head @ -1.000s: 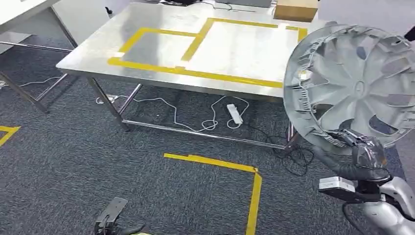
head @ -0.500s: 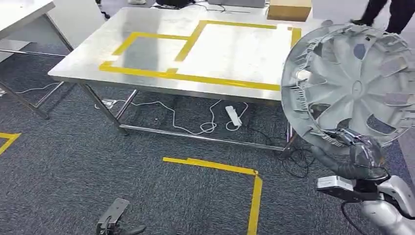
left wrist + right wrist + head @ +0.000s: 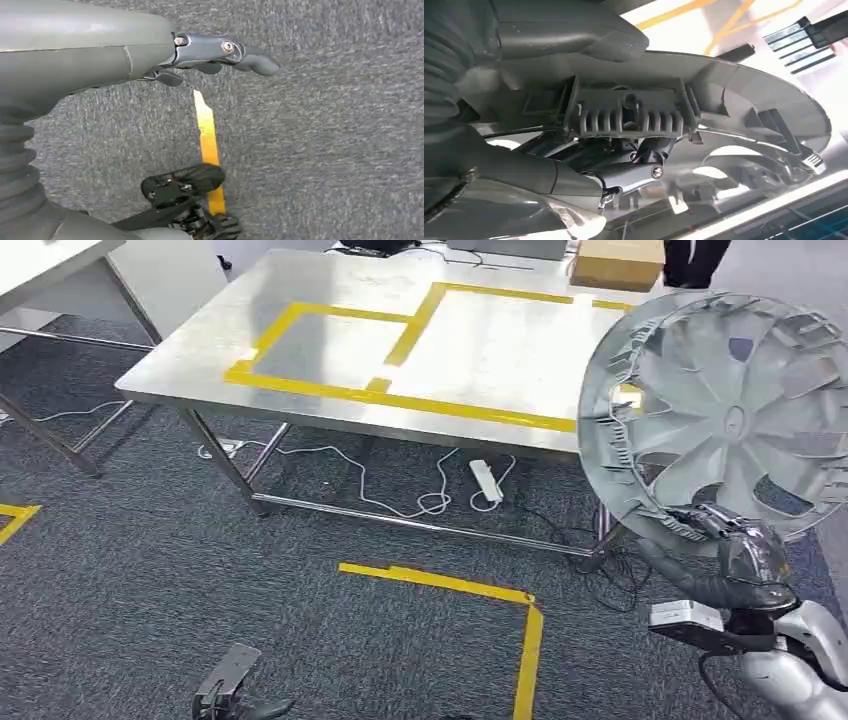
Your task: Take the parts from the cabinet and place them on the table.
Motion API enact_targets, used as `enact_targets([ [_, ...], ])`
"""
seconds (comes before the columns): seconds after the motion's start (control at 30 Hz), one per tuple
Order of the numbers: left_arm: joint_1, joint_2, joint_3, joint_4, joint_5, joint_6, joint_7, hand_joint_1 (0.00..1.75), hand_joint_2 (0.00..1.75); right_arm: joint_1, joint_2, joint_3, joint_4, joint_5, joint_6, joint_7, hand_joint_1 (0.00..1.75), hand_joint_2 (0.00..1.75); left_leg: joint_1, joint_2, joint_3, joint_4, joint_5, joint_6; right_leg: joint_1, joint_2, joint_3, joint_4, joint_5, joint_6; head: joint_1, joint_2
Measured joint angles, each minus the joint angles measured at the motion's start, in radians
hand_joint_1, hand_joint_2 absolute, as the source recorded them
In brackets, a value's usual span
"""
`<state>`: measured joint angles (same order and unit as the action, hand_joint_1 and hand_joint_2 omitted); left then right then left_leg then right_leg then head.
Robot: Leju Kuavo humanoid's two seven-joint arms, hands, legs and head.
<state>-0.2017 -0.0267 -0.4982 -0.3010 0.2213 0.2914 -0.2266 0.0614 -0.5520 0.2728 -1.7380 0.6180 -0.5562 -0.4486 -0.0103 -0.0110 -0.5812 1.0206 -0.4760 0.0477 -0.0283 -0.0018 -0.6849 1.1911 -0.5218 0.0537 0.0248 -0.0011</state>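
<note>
1. Leftmost in the head view, a corner of a second table [image 3: 45,260] reaches in from the upper edge, with short yellow tape [image 3: 15,517] on the grey carpet [image 3: 150,580] below it.
2. Low down, the left hand [image 3: 228,690] hangs near the carpet; in the left wrist view this hand [image 3: 210,55] holds nothing, its thumb and fingers stretched out and apart above the floor, over a yellow floor strip [image 3: 209,145].
3. Further right stands the steel table [image 3: 330,280], its top marked with yellow tape rectangles [image 3: 400,335]. White cables and a power strip [image 3: 484,480] lie on the carpet beneath it.
4. Nearer the robot, a yellow tape corner [image 3: 500,615] is laid on the carpet in front of the table.
5. At the table's far edge sits a cardboard box [image 3: 618,262], and a person's dark legs [image 3: 700,258] stand just behind it.
6. Rightmost, the task's part, a grey wheel cover [image 3: 725,415], is held up on edge in the air, overlapping the table's right end in the picture and not resting on it.
7. Its lower rim is gripped by the right hand [image 3: 735,555]; the right wrist view shows that hand's fingers [image 3: 634,175] closed against a ribbed clip block [image 3: 631,115] on the cover's inner side.
</note>
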Motion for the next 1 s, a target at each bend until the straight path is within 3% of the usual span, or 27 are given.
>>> enact_targets([
  [0.03, -0.001, 0.000, 0.000, 0.000, 0.000, 0.000, 0.000, 0.00, 1.75, 0.000, 0.000, 0.000, 0.000, 0.000, 0.000, 0.000, 1.75, 1.75, 0.000, -0.001, 0.010, 0.000, -0.007, -0.004, 0.000, -0.001, 0.046, -0.102, 0.055, -0.003, 0.000, 0.000],
  [0.1, -0.005, 0.000, 0.000, 0.000, 0.000, 0.000, 0.000, 0.00, 1.75, -0.001, 0.000, 0.000, 0.001, 0.000, 0.000, -0.001, 1.75, 1.75, -0.007, -0.004, 0.009, 0.006, -0.015, -0.014, 0.006, 0.001, 0.088, -0.171, 0.043, -0.008, -0.001, 0.000],
  [0.2, -0.002, 0.000, 0.000, 0.000, 0.000, 0.000, 0.000, 0.00, 1.75, 0.000, 0.000, -0.001, 0.001, 0.000, 0.000, 0.000, 1.75, 1.75, -0.003, -0.003, 0.010, 0.000, -0.014, -0.025, 0.009, 0.004, 0.084, -0.166, 0.038, -0.022, -0.001, 0.000],
  [0.27, -0.004, 0.003, 0.000, 0.000, 0.000, 0.001, 0.000, 0.00, 1.75, 0.000, 0.000, -0.001, 0.001, 0.000, 0.000, 0.000, 1.75, 1.75, -0.003, -0.001, 0.007, 0.024, -0.035, -0.041, 0.000, 0.003, 0.097, -0.174, 0.038, -0.034, -0.003, 0.000],
  [0.3, -0.006, 0.002, 0.000, 0.000, 0.000, 0.000, 0.000, 0.00, 1.75, 0.000, 0.000, -0.001, 0.001, -0.001, 0.000, 0.000, 1.75, 1.75, -0.001, 0.000, -0.019, 0.081, -0.066, -0.049, -0.001, 0.001, 0.100, -0.174, 0.034, -0.040, -0.011, 0.000],
  [0.37, -0.004, 0.002, 0.000, 0.000, 0.000, 0.000, 0.000, 0.00, 1.75, 0.000, 0.000, 0.000, 0.001, 0.000, 0.000, 0.000, 1.75, 1.75, 0.007, 0.002, -0.105, 0.247, -0.137, -0.058, 0.000, -0.001, 0.105, -0.174, 0.029, -0.046, -0.010, 0.000],
  [0.4, -0.001, 0.002, 0.000, 0.000, 0.000, 0.000, 0.000, 0.00, 1.75, 0.000, 0.000, 0.000, 0.001, 0.000, 0.000, 0.000, 1.75, 1.75, 0.008, 0.002, -0.144, 0.316, -0.153, -0.060, 0.001, 0.000, 0.107, -0.174, 0.026, -0.046, -0.010, 0.000],
  [0.43, 0.001, 0.002, 0.000, 0.000, 0.000, 0.000, 0.000, 0.00, 1.75, 0.002, 0.001, 0.000, 0.001, -0.001, 0.000, 0.000, 1.75, 1.75, 0.009, 0.002, -0.159, 0.329, -0.140, -0.061, 0.000, 0.001, 0.112, -0.174, 0.023, -0.046, -0.010, 0.000],
  [0.47, 0.002, 0.002, 0.000, 0.000, 0.000, 0.000, 0.000, 0.00, 1.75, 0.002, 0.001, 0.000, 0.001, -0.002, 0.000, 0.000, 1.75, 1.75, 0.009, 0.002, -0.149, 0.298, -0.102, -0.060, 0.000, 0.002, 0.119, -0.174, 0.018, -0.045, -0.011, 0.000],
  [0.5, 0.002, 0.002, 0.000, 0.000, 0.000, 0.000, 0.000, 0.00, 1.75, 0.003, 0.001, 0.000, 0.001, -0.002, 0.000, 0.000, 1.75, 1.75, 0.009, 0.002, -0.123, 0.230, -0.052, -0.056, 0.001, 0.003, 0.127, -0.174, 0.013, -0.043, -0.011, 0.000],
  [0.53, 0.001, 0.002, 0.000, 0.000, 0.000, 0.000, 0.000, 0.00, 1.75, 0.003, 0.002, 0.000, 0.001, -0.003, 0.000, 0.000, 1.75, 1.75, 0.008, 0.002, -0.082, 0.130, 0.007, -0.050, 0.001, 0.003, 0.138, -0.174, 0.007, -0.041, -0.010, 0.000],
  [0.57, 0.001, 0.002, 0.000, 0.000, 0.000, 0.000, 0.000, 0.00, 1.75, 0.003, 0.003, 0.000, 0.001, -0.004, 0.000, 0.000, 1.75, 1.75, 0.005, 0.002, -0.049, 0.041, 0.048, -0.041, 0.000, 0.002, 0.143, -0.174, 0.002, -0.038, -0.011, 0.000],
  [0.6, 0.000, 0.003, 0.000, 0.000, -0.001, 0.000, 0.000, 0.00, 1.75, 0.003, 0.004, 0.000, 0.001, -0.004, 0.000, 0.000, 1.75, 1.75, -0.002, 0.003, -0.039, 0.034, 0.033, -0.033, 0.006, 0.003, 0.142, -0.174, -0.002, -0.032, -0.008, 0.000],
  [0.7, 0.000, 0.003, 0.000, 0.000, -0.001, 0.001, 0.000, 0.00, 1.75, 0.004, 0.005, 0.000, 0.000, -0.003, 0.000, -0.001, 1.75, 1.75, -0.004, 0.002, -0.037, 0.014, 0.017, -0.022, 0.003, 0.002, 0.137, -0.183, -0.001, -0.017, -0.008, 0.000],
  [0.77, -0.001, 0.003, 0.000, 0.000, -0.001, 0.001, 0.000, 0.00, 1.75, 0.006, 0.005, -0.002, -0.002, -0.005, 0.000, 0.000, 1.75, 1.75, 0.007, 0.002, -0.017, -0.015, 0.025, -0.012, 0.003, 0.002, 0.139, -0.180, -0.015, -0.006, -0.005, 0.000],
  [0.8, -0.003, 0.004, 0.000, 0.000, -0.002, 0.001, 0.000, 0.00, 1.75, 0.005, 0.004, -0.002, -0.002, -0.006, 0.000, 0.000, 1.75, 1.75, 0.008, 0.002, -0.010, -0.021, 0.024, -0.006, 0.004, 0.002, 0.122, -0.142, -0.036, -0.006, -0.002, 0.000],
  [0.9, -0.001, 0.004, 0.000, 0.000, -0.001, 0.001, -0.001, 0.00, 1.75, 0.007, 0.006, -0.001, -0.002, -0.006, 0.002, -0.001, 1.75, 1.75, 0.005, 0.002, -0.004, -0.020, 0.017, 0.001, 0.004, 0.002, -0.013, 0.096, -0.123, 0.000, 0.001, 0.000],
  [0.93, 0.003, 0.004, 0.000, 0.000, -0.001, 0.001, -0.002, 0.00, 1.75, 0.007, 0.007, 0.000, -0.002, -0.005, 0.002, -0.001, 1.75, 1.75, 0.004, 0.002, -0.001, -0.020, 0.013, 0.000, 0.004, 0.002, -0.043, 0.134, -0.119, 0.002, 0.001, 0.000],
  [0.97, 0.006, 0.005, 0.001, 0.000, 0.000, 0.001, -0.003, 0.00, 1.75, 0.007, 0.009, 0.000, -0.002, -0.003, 0.005, 0.000, 1.75, 1.75, 0.005, 0.002, 0.005, -0.020, 0.009, -0.001, 0.004, 0.001, -0.048, 0.122, -0.091, 0.002, 0.002, 0.000],
  [1.0, 0.008, 0.005, 0.001, 0.000, 0.000, 0.001, -0.005, 0.00, 1.75, 0.008, 0.011, 0.001, -0.002, -0.001, 0.007, 0.002, 1.75, 1.75, 0.005, 0.001, 0.013, -0.019, 0.003, -0.003, 0.003, 0.001, -0.030, 0.064, -0.040, 0.003, 0.002, 0.000],
])
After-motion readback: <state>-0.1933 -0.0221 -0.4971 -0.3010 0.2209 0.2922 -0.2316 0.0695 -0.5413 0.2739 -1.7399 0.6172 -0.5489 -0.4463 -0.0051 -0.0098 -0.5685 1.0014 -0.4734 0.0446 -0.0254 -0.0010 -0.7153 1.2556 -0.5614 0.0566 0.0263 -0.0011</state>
